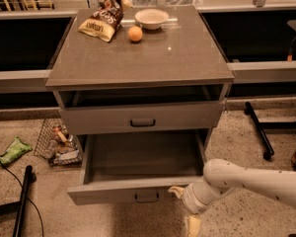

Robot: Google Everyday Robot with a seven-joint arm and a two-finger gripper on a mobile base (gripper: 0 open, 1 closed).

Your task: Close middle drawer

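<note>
The middle drawer (pixel 138 191) is pulled far out of the grey cabinet, its inside bare, with a small dark loop handle (pixel 147 197) at the centre of its front. The top drawer (pixel 140 117) above it stands slightly out. The lowest drawer is hidden beneath the open one. My gripper (pixel 184 209) is low at the right end of the middle drawer's front, on a white arm coming in from the right. Its fingers are spread; one fingertip (pixel 176 190) is at the front panel's right end, the other (pixel 192 226) hangs lower, near the floor. It holds nothing.
On the cabinet top (pixel 177 58) lie a chip bag (pixel 102 21), an orange (pixel 135 33) and a white bowl (pixel 151 18). A wire basket of litter (pixel 56 142) and a green wrapper (pixel 12 151) sit on the floor at left. A black pole (pixel 22 201) and a black stand leg (pixel 259 130) flank the cabinet.
</note>
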